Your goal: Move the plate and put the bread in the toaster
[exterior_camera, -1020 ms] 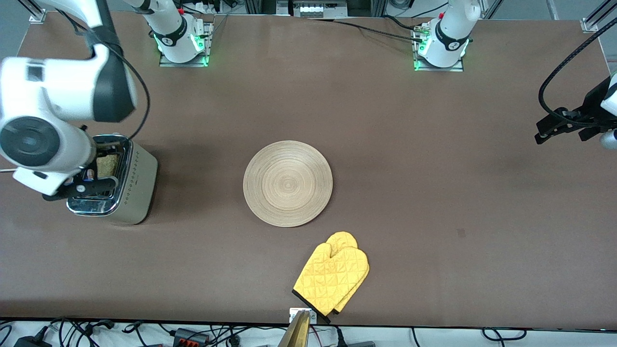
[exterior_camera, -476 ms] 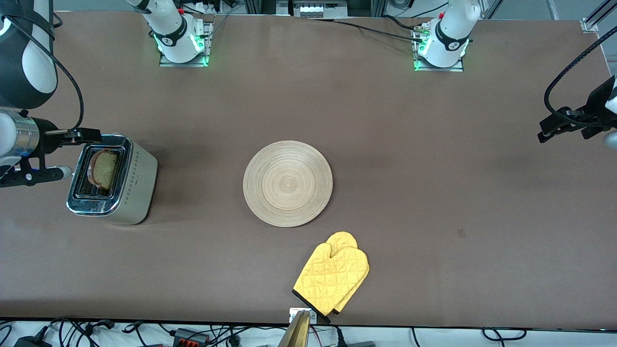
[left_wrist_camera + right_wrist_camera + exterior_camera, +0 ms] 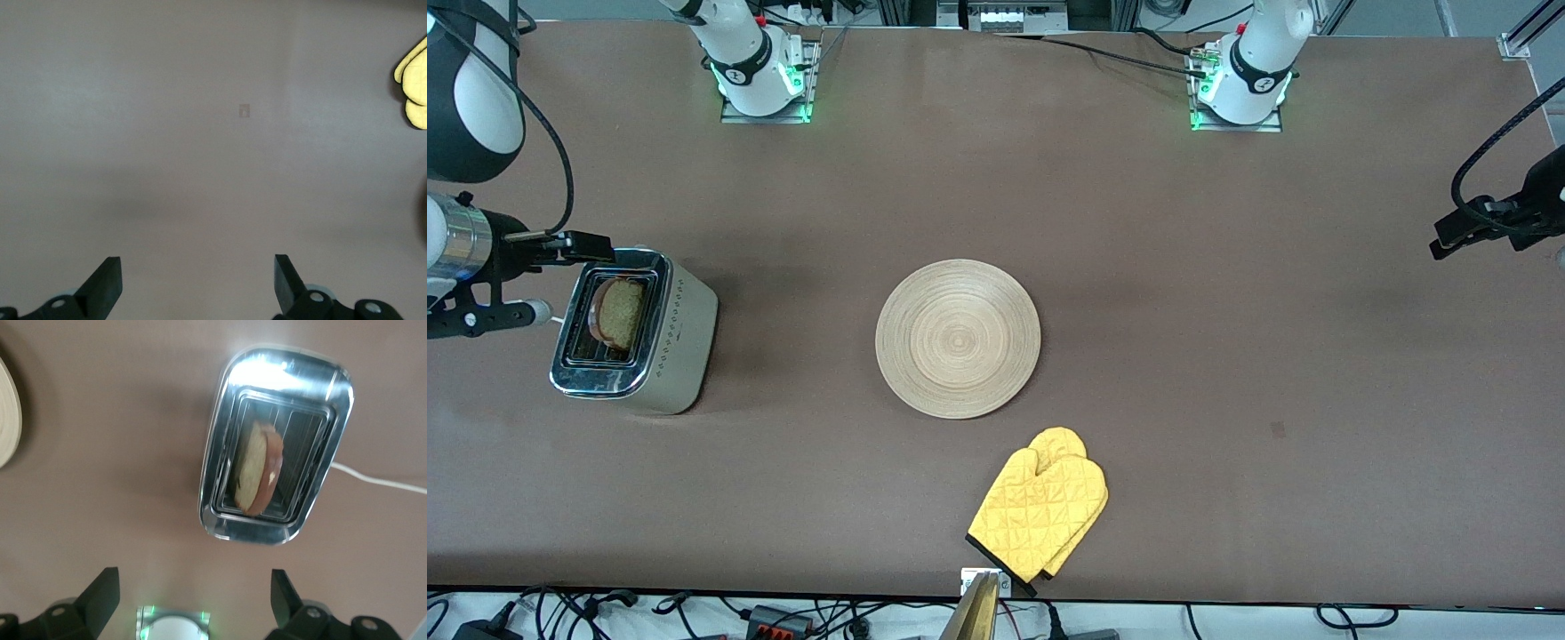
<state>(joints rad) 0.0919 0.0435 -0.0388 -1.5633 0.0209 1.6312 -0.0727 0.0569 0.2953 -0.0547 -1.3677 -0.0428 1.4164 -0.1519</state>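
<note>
A yellow quilted oven mitt (image 3: 1039,509) lies flat on the brown table (image 3: 1227,356), close to the table edge nearest the front camera. Its thumb and rounded tip point away from that camera, and its dark cuff (image 3: 1000,566) is at the near edge. A small metal bracket (image 3: 984,582) sits at the table edge just beside the cuff. A small dark mark (image 3: 1278,430) is on the table surface, toward the left arm's end. Black cables (image 3: 1103,53) run along the edge where the bases stand, and more cables (image 3: 605,613) lie below the near edge.
</note>
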